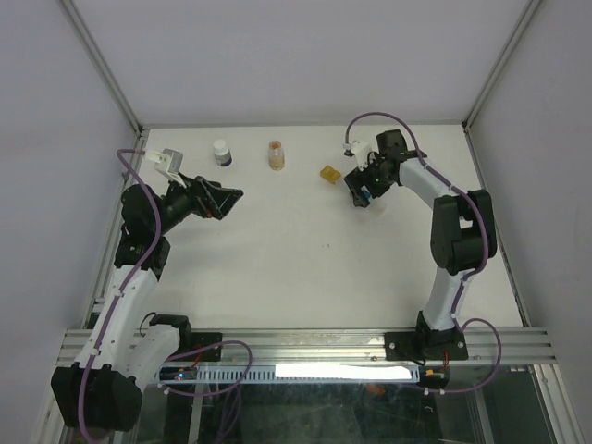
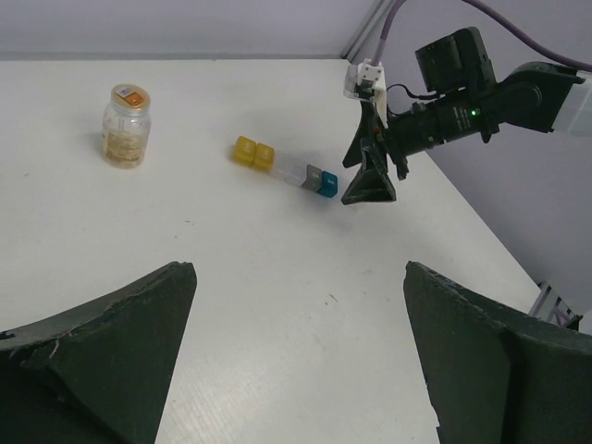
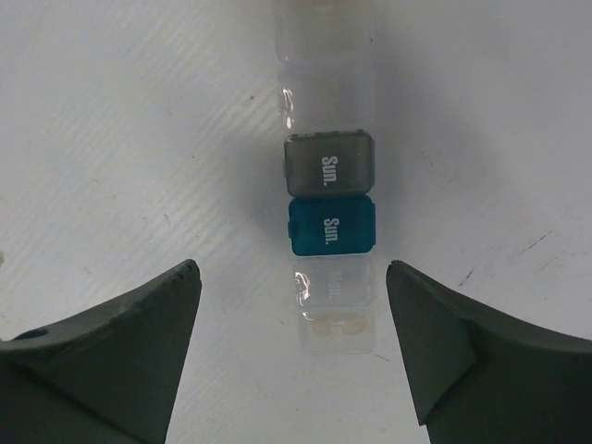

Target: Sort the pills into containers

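The containers form a short strip (image 2: pixel 291 170) at the back right of the table, with yellow cubes (image 1: pixel 329 173) at one end, then clear, grey (image 3: pixel 328 163), blue (image 3: pixel 331 225) and clear cubes. Two pale tan spots show inside the last clear cube (image 3: pixel 335 328). My right gripper (image 3: pixel 291 268) hangs open just above that clear end, a finger on each side and touching nothing. The pills are an orange-tan mass in a small clear vial (image 2: pixel 123 139), upright at the back middle (image 1: pixel 277 154). My left gripper (image 2: pixel 298 268) is open and empty, above the table at the left (image 1: pixel 227 197).
A small dark bottle with a white cap (image 1: pixel 222 152) stands left of the vial. White walls close in the back and both sides. The table's right edge (image 2: pixel 499 245) runs close behind the right arm. A metal rail (image 1: pixel 305 344) crosses the near edge.
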`<state>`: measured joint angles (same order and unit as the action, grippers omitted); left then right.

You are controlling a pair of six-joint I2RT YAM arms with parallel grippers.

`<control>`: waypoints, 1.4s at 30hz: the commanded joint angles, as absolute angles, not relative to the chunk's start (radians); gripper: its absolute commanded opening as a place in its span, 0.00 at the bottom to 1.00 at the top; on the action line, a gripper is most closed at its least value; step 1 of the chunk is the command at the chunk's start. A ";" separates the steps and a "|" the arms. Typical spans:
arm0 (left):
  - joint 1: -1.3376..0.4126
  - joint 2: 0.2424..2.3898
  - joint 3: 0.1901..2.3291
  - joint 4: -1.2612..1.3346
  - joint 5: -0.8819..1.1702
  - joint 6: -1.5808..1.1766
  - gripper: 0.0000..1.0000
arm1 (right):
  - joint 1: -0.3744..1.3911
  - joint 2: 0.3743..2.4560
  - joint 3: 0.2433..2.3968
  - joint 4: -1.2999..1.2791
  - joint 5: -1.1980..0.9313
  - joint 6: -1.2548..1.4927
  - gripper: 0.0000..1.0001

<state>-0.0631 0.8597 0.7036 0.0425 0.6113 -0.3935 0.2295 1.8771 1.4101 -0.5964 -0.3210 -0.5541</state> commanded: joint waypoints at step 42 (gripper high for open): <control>-0.144 0.792 0.509 0.532 0.871 -0.495 0.95 | 0.389 1.557 1.025 -0.646 -0.480 -0.938 0.34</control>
